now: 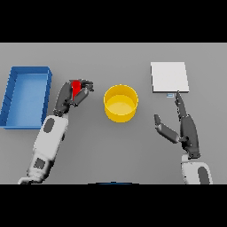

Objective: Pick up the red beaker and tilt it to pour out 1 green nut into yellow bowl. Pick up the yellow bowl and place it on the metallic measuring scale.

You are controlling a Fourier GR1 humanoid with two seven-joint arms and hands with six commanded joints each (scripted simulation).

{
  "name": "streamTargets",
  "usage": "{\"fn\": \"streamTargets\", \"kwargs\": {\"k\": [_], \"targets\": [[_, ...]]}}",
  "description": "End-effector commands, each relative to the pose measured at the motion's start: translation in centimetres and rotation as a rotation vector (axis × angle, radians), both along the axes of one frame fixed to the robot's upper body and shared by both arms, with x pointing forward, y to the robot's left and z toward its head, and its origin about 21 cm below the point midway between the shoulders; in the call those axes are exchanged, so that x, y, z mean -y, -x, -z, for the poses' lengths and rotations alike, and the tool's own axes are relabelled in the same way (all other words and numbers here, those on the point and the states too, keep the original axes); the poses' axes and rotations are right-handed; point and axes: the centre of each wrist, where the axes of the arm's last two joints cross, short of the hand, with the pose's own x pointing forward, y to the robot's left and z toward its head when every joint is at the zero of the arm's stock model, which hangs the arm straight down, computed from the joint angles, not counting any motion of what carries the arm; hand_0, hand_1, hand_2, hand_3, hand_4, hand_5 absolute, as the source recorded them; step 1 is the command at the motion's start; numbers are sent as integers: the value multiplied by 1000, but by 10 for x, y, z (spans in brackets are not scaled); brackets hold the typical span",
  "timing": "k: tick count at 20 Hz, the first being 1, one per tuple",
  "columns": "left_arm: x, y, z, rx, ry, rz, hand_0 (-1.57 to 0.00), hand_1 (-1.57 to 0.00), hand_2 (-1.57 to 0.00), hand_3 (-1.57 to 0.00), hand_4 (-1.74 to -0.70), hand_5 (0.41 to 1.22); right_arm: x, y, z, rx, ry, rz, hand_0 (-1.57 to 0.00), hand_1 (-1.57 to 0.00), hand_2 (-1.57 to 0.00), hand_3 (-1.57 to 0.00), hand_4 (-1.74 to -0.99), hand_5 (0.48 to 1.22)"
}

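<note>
On the grey tabletop [115,146], left hand [73,95] fingers curl around the red beaker [76,87], hiding most of it, left of the yellow bowl [120,103]. Right hand [184,126] rests released beside the scale [169,77].

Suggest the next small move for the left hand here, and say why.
Probably carry the red beaker rightward over the yellow bowl. The left hand is curled round it, but it sits left of the bowl, whose inside looks empty.
</note>
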Motion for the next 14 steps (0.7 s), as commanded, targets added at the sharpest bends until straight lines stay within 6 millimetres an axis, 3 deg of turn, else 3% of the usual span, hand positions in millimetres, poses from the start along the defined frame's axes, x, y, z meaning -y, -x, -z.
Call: {"fn": "streamTargets", "kwargs": {"k": [1,2,8,14], "targets": [[-1,1,1,-1,9,5,-1333,-1343,-1351,-1265,-1523,1148,1,0,-2,2,-4,-1,1,1,1,1,-1259,646],[-1,2,2,-1,12,-2,-1380,-1388,-1395,-1326,-1505,1162,0,2,-1,-1,0,1,1,1,1,1,-1257,645],[-1,2,-11,97,105,-54,-1521,-1523,-1525,-1507,-1679,1122,-1,2,-1,5,4,9,1,1,1,1,-1258,646],[7,-8,-55,170,-58,19,-1558,-1558,-1559,-1554,-1725,1117,-6,4,0,9,20,-11,1,1,1,1,-1261,661]]}}
